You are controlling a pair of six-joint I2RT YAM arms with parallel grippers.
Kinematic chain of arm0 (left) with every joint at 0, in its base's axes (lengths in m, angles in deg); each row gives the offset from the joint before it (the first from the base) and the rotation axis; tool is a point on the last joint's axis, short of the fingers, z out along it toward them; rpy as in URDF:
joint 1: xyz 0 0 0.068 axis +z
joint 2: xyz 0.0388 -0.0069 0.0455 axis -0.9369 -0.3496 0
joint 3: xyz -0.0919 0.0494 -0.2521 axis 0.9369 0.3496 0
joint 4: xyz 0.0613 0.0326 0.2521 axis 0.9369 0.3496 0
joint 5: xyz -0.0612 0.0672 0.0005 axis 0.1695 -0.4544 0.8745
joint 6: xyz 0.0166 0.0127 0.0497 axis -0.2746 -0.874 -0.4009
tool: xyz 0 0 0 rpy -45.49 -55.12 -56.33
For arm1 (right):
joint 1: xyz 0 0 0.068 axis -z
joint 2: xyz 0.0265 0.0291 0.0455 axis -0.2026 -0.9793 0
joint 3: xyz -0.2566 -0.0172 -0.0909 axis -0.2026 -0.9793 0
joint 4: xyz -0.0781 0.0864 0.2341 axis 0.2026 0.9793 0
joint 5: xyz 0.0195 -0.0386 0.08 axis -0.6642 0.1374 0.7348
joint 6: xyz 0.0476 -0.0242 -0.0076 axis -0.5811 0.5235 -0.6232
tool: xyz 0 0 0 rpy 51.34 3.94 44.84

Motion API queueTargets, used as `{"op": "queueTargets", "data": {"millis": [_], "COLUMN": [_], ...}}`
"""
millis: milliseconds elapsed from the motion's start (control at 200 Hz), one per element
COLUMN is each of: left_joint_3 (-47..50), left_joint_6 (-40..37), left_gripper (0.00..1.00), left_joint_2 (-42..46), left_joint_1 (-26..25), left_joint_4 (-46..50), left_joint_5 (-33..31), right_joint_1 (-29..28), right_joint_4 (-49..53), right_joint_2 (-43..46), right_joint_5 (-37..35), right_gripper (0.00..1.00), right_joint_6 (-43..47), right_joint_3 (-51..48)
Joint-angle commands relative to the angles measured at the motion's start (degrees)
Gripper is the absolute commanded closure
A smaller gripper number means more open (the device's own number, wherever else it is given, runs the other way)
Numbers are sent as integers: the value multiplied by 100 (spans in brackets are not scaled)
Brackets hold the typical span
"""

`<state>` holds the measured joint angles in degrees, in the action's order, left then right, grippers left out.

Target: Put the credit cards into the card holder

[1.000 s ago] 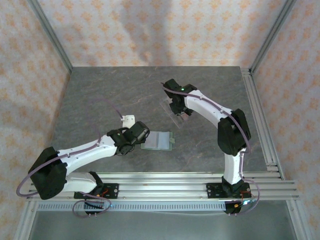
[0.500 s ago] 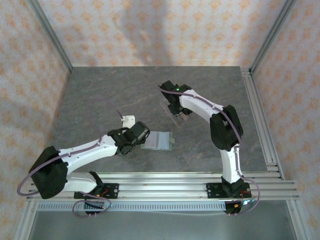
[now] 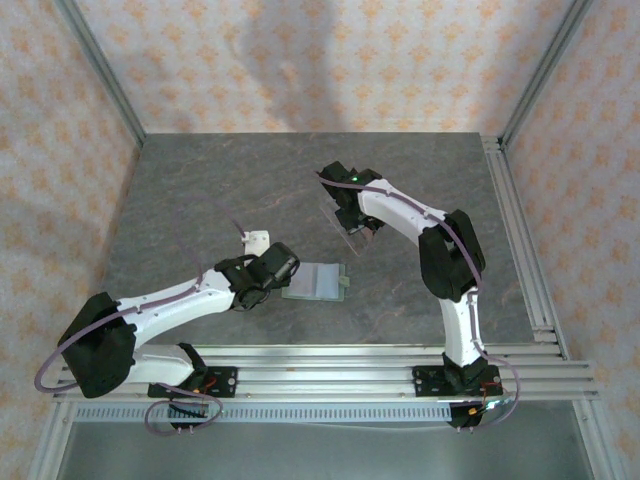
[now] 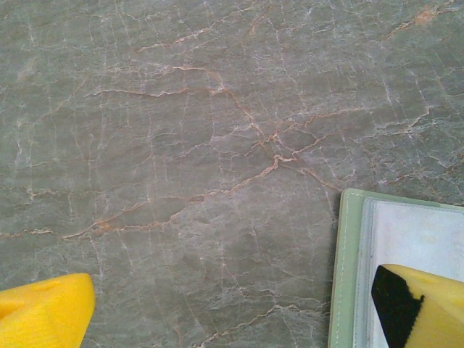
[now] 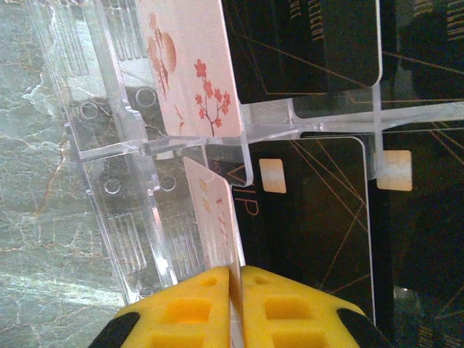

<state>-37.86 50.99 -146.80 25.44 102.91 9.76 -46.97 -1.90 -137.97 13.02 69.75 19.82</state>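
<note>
The card holder (image 3: 316, 281) is a sage-green wallet lying flat on the marble table; its left edge (image 4: 351, 275) shows in the left wrist view. My left gripper (image 3: 283, 272) (image 4: 232, 312) stands open right beside it, one yellow finger (image 4: 420, 308) over its edge, with bare table between the fingers. My right gripper (image 3: 352, 214) (image 5: 235, 279) is shut on the edge of a pale pink credit card (image 5: 214, 210) that stands in a clear acrylic rack (image 5: 123, 145). A second pink card with red blossoms (image 5: 192, 65) sits in the slot above.
The tilted rack (image 3: 345, 228) stands mid-table, behind and to the right of the wallet. Black cards with gold lines (image 5: 312, 217) fill its slots next to the pink ones. Metal rails (image 3: 520, 240) run along the table's right and near sides.
My right gripper's fingers have closed onto the pink card in the rack, and the right arm's elbow has swung left. The left arm and the wallet have stayed put.
</note>
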Motion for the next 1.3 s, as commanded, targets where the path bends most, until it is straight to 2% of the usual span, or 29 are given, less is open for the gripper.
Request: {"op": "queueTargets", "data": {"millis": [0,205,500,706,841,1026,1296], "left_joint_3": [-77,-97,-173,-197,-208,-274,-369], "left_joint_6": [-93,-102,-171,-238,-298,-391,-418], "left_gripper": [0,0,0,0,0,0,0], "left_joint_2": [57,30,-91,-304,-437,-705,-962], "left_joint_1": [32,35,45,42,35,37,34], "left_joint_4": [132,131,149,118,80,26,-28], "left_joint_5": [-149,-135,-144,-78,10,142,231], "right_joint_1": [46,55,57,35,-14,-102,-785], "right_joint_4": [249,331,548,321,-587,-3065,-5676], "right_joint_2": [94,143,586,1350,2080,3224,3898], "right_joint_5": [35,135,366,1233,2232,3469,3183], "right_gripper": [92,100,100,100,100,100,100], "right_joint_6": [34,64,23,-354,-995,-2709,-4432], "right_joint_3": [171,243,627,452,-617,-2977,-5364]}}
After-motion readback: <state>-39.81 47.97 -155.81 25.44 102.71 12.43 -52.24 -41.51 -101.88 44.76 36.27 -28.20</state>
